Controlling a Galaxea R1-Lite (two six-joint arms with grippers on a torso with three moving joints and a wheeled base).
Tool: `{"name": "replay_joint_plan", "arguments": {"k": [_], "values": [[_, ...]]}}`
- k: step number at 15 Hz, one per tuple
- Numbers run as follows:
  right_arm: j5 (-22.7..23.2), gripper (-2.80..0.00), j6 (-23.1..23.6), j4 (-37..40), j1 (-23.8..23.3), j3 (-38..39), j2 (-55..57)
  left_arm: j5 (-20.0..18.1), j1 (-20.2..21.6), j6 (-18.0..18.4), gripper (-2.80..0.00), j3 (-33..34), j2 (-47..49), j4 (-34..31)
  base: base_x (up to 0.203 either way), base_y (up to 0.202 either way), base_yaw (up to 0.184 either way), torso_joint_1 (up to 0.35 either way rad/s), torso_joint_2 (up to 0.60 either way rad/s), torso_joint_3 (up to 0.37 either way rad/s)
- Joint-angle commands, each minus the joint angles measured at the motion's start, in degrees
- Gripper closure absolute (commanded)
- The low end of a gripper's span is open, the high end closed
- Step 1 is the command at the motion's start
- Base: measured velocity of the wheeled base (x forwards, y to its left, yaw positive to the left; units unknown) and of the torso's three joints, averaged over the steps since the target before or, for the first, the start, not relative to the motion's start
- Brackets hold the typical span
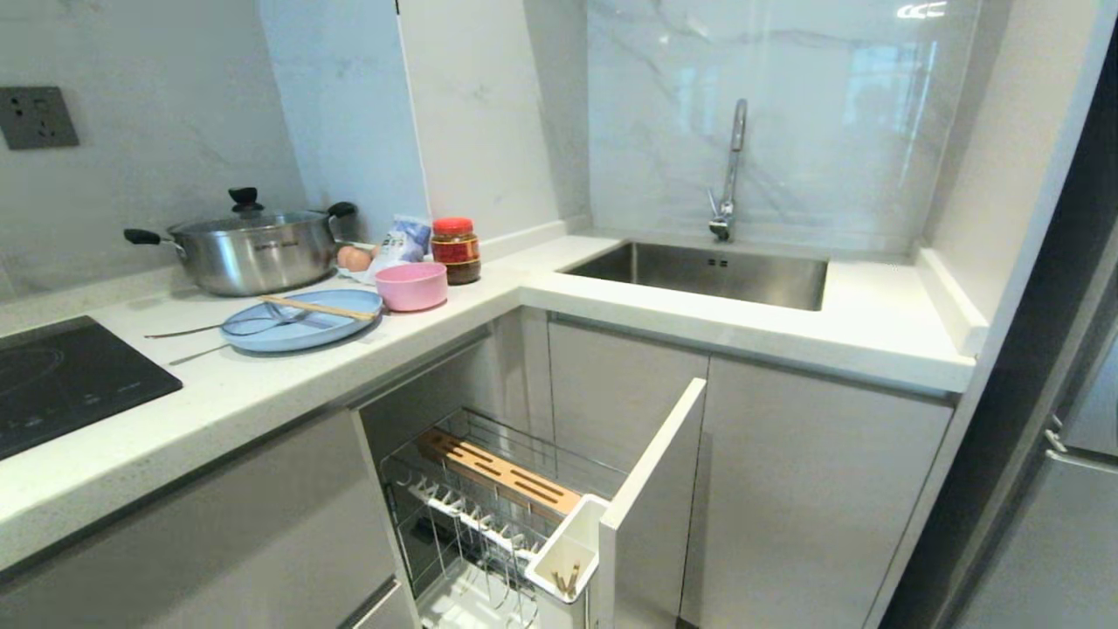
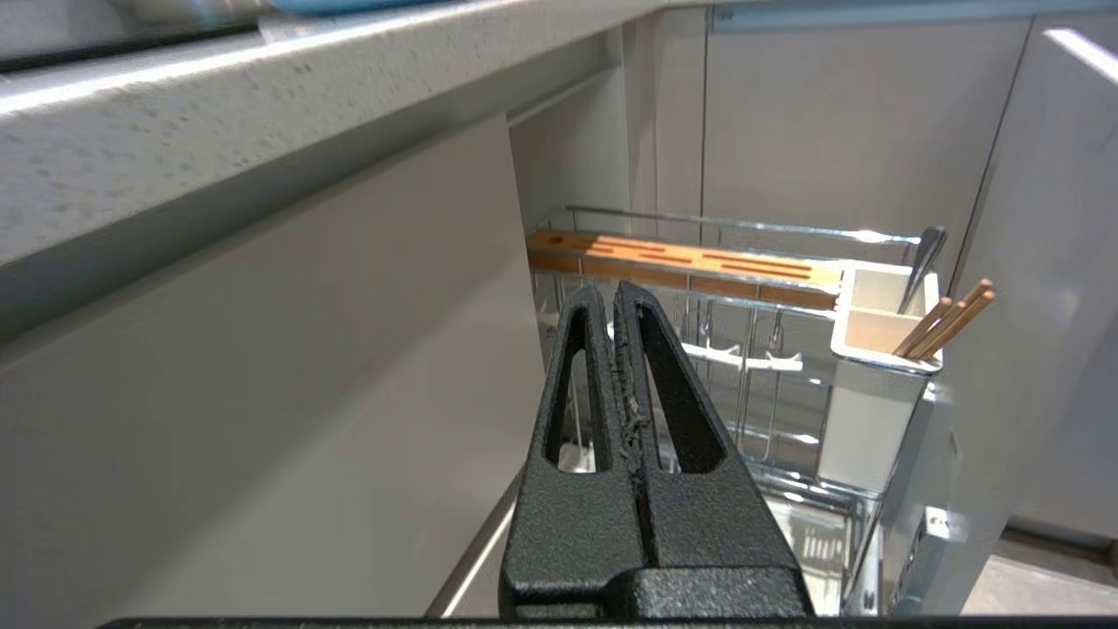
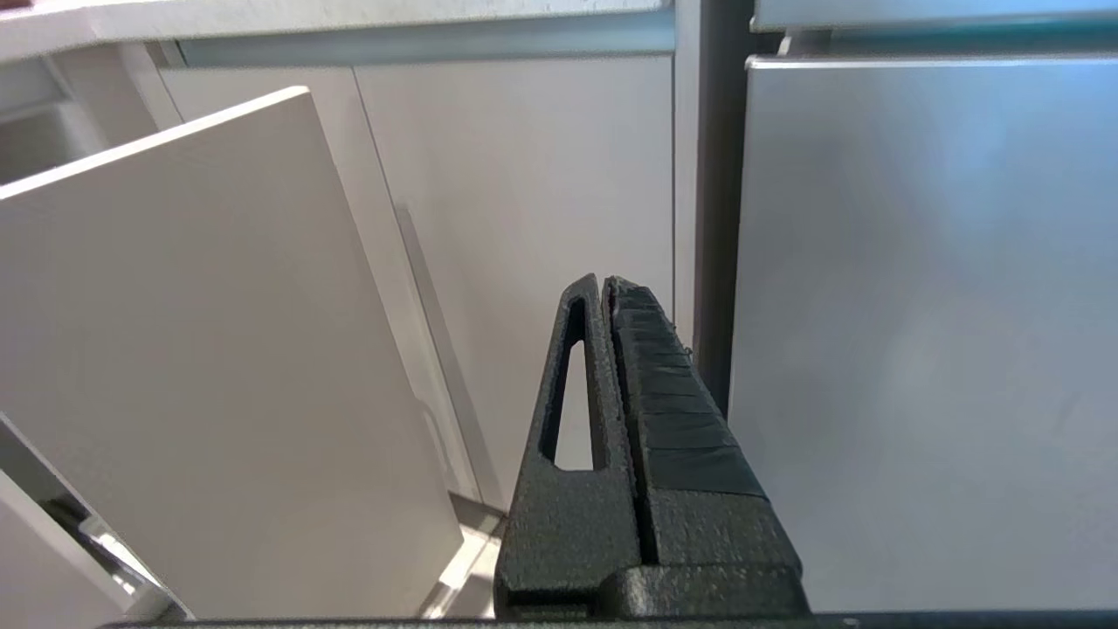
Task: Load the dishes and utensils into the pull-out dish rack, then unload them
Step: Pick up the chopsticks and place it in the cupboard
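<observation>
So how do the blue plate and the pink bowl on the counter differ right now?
The plate is light blue, wide and flat; the bowl is pink, smaller and deeper. The plate carries chopsticks and a fork; the bowl carries nothing visible. Both sit on the counter, not in the rack.

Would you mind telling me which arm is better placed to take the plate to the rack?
Probably the left. The left gripper points at the open pull-out dish rack, and the blue plate lies on the counter's left side. The right gripper faces cabinet doors.
</observation>
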State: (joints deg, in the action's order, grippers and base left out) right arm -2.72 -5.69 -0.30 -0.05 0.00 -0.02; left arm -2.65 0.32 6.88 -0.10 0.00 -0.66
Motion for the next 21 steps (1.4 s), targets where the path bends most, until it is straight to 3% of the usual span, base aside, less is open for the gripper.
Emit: {"name": "replay_joint_plan", "arguments": {"k": [1, 21], "values": [[0.0, 0.0, 0.0, 0.0, 0.0, 0.0, -0.2, 0.4, 0.0, -1.5, 0.0, 0.0, 0.2, 0.0, 0.0, 0.0, 0.0, 0.007, 0.01, -0.182], [0.0, 0.0, 0.0, 0.0, 0.0, 0.0, -0.2, 0.2, 0.0, -1.1, 0.0, 0.0, 0.2, 0.0, 0.0, 0.0, 0.0, 0.004, 0.0, -0.197]]}}
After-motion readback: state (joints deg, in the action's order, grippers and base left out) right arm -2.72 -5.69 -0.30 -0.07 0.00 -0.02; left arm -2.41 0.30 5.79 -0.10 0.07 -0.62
